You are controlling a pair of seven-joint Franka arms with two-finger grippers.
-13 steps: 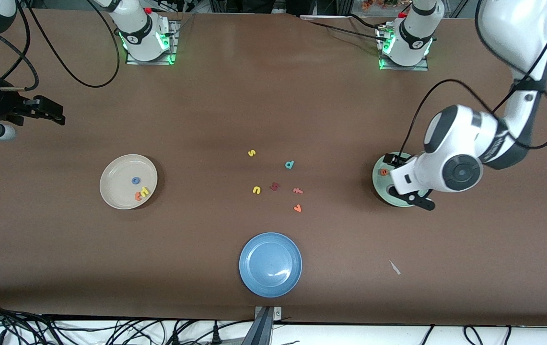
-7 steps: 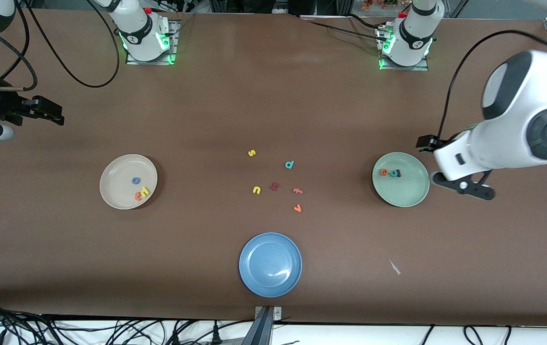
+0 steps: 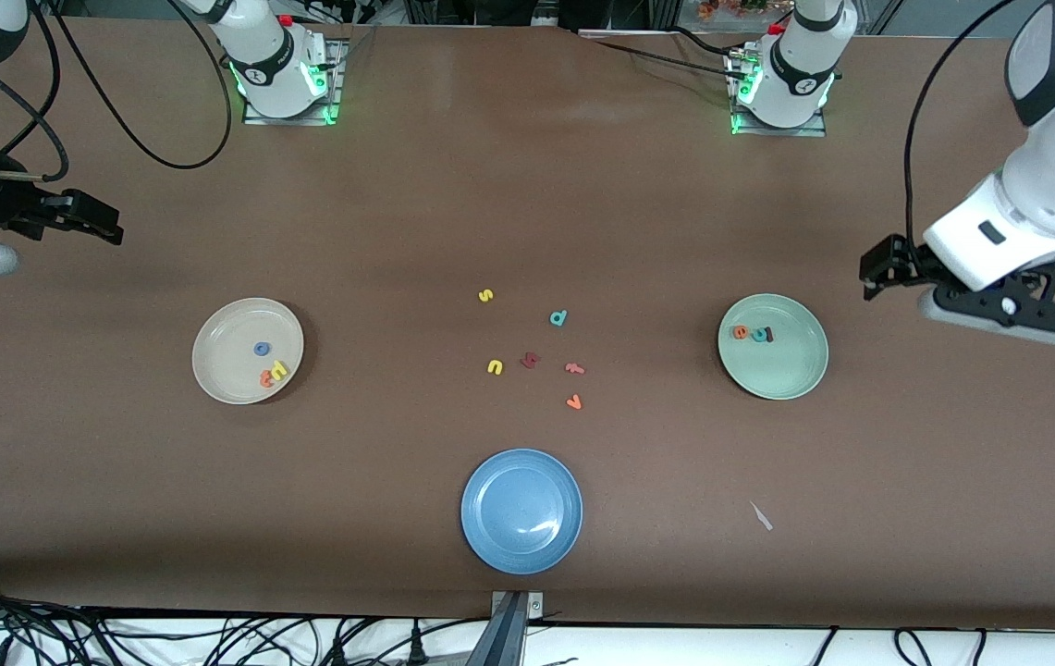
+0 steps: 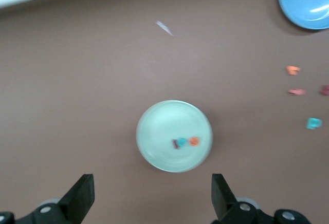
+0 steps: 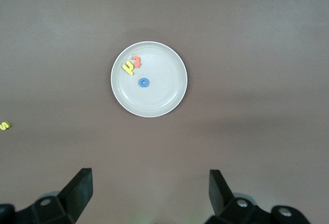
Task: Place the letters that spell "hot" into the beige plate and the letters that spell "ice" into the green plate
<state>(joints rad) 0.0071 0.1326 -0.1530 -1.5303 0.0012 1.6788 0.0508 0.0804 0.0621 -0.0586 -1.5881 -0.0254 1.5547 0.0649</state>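
With h, o, t (image 3: pixel 268 365) in the beige plate (image 3: pixel 222 370) and i, c, e (image 3: pixel 739 332) in the green plate (image 3: pixel 791 375), park the left hand (image 3: pixel 892 268) and right hand (image 3: pixel 88 217), both wide and empty, clear of the bench (image 3: pixel 527 185).

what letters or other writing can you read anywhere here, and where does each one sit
"o", "h", "t": foam letters in the beige plate.
"e", "c", "i": foam letters in the green plate.
"s", "d", "u" or "n": loose on the table between the plates.
Dark red letter, pinkish letter, orange letter: too small to read surely.
No labels or brand names readable.
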